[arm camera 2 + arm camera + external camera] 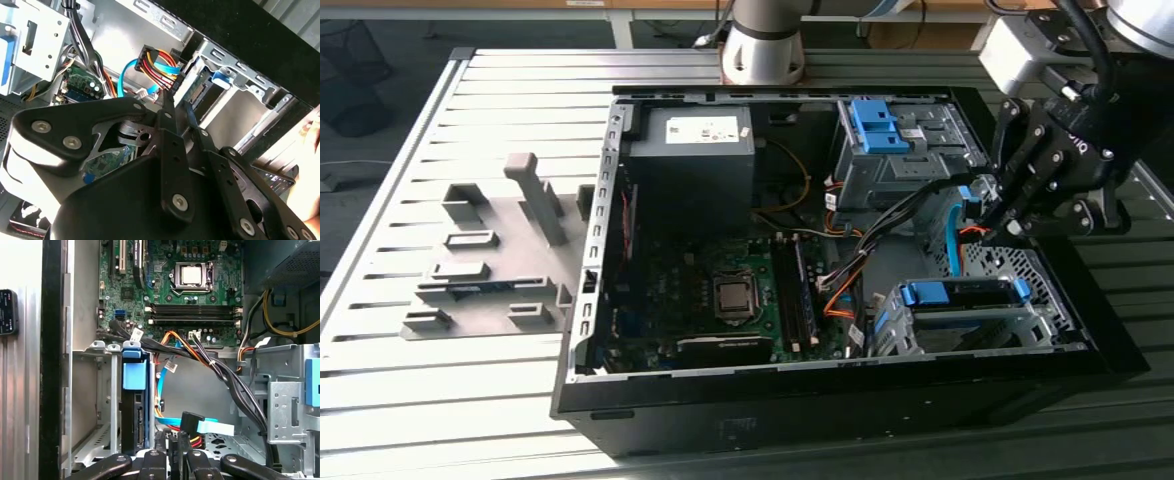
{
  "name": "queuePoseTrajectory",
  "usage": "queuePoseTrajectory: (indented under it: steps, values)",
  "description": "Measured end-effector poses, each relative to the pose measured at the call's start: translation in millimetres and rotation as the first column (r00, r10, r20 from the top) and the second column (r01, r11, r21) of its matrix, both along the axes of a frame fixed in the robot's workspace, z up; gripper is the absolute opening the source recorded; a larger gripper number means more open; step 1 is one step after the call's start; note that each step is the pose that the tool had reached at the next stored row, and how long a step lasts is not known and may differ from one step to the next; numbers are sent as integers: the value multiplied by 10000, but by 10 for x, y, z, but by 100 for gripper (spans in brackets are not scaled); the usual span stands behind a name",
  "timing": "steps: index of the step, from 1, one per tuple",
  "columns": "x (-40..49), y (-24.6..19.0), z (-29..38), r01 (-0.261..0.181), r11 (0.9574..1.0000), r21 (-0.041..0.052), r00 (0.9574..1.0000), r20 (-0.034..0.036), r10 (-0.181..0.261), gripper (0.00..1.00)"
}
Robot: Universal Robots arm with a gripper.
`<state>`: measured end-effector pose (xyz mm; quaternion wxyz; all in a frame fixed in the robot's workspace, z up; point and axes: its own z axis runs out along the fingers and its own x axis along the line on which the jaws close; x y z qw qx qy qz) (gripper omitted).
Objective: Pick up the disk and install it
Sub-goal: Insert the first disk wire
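Roughly centred in the exterior view, an open black computer case (854, 425) lies on its side on a slatted metal counter (400, 390). We see its motherboard (720, 290) in the middle and a grey power supply (700, 150) towards the top.

The disk (965, 293) sits in a metal drive cage (1027, 325) at the lower right of the case. Its bright blue carrier front faces upward. In the first wrist view the disk (135, 377) stands edge-on in the cage, left of centre, its blue tab level with the cage rim.

The black tool (1007, 225) hangs at the right of the exterior view, just above the cage and apart from the disk. Its tip is down among a bundle of cables (907, 215). In the second wrist view the tool (177, 107) points at a plug with red, yellow and black wires (155, 62). In the first wrist view the tool (178, 442) is at the bottom centre, just beside a black plug on a flat blue cable (212, 426). We cannot tell whether the tool is clenched or released.

A second blue bracket (874, 125) sits at the upper right of the case. A grey fixture (494, 275) stands on the counter at the left.
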<state>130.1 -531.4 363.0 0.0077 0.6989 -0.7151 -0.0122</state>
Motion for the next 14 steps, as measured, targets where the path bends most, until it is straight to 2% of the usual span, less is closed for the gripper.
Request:
queuePoseTrajectory:
  steps: [2, 4, 7, 8, 14]
  values:
    - [3, 37, -14, 1, 10000, -10, 10000, 0, -1, 24]
    - [3, 46, -26, 2, 10000, -48, 10000, 0, -2, 24]
    - [3, 47, -41, 1, 9995, -315, 10000, 6, 0, 24]
    - [3, 47, -54, 0, 9994, -350, 10000, 6, 0, 24]
    - [3, 49, -94, 2, 9993, -371, 10000, 6, -1, 22]
